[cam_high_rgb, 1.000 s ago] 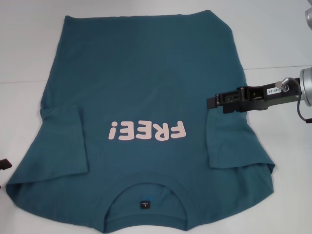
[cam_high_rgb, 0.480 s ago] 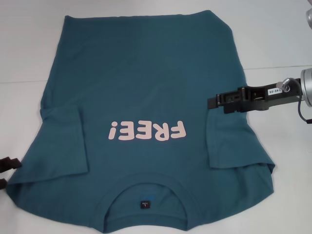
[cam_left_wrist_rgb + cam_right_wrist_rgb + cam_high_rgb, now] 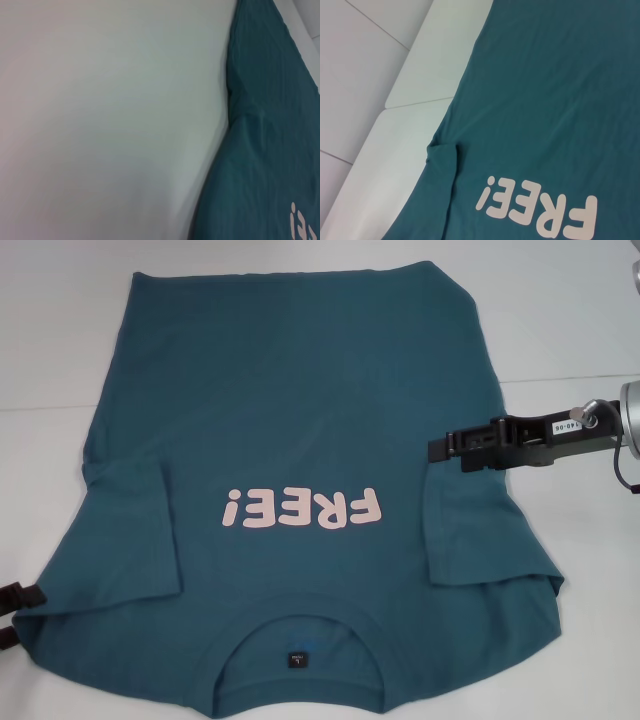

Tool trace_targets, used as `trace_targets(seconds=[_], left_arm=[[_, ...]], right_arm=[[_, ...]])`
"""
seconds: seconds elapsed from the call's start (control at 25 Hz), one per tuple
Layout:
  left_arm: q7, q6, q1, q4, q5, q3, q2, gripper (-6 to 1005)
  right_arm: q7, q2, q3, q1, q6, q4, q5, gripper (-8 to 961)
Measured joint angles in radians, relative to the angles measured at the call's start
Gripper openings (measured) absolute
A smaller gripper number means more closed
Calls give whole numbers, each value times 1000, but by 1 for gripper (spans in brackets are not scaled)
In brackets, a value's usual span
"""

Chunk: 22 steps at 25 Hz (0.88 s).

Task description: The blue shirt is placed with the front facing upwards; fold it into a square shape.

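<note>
The blue shirt (image 3: 300,410) lies flat on the white table (image 3: 50,360), front up, with its ribbed collar (image 3: 300,625) nearest me and the pink "FREE!" lettering (image 3: 303,510) across the chest. Both sleeves are folded in over the body, the left sleeve (image 3: 130,530) and the right sleeve (image 3: 480,530). My right gripper (image 3: 432,451) reaches in from the right, over the shirt's right side just above the folded sleeve. My left gripper (image 3: 12,615) shows only as two dark fingertips, spread apart, at the picture's left edge beside the shirt's left shoulder corner. Shirt cloth (image 3: 270,150) fills part of the left wrist view, and the shirt (image 3: 545,90) fills most of the right wrist view.
A seam in the table (image 3: 570,377) runs across at the right. In the right wrist view the table's far edge (image 3: 405,95) shows, with pale floor beyond it.
My left gripper's fingertips have moved toward the shirt's near left corner. The right gripper has barely shifted.
</note>
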Motion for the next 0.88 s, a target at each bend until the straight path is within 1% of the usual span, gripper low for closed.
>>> trace_targets(seconds=[0.36, 0.56, 0.88], left_arm=[[2, 22, -1, -1, 1, 1, -1, 778], [-8, 1, -21, -4, 1, 2, 3, 761], [-22, 1, -28, 14, 3, 1, 9, 734]], right_arm=[[0, 0, 0, -10, 0, 1, 0, 762], [-1, -2, 0, -20, -3, 2, 0, 761], [-2, -3, 5, -25, -7, 2, 1, 763]])
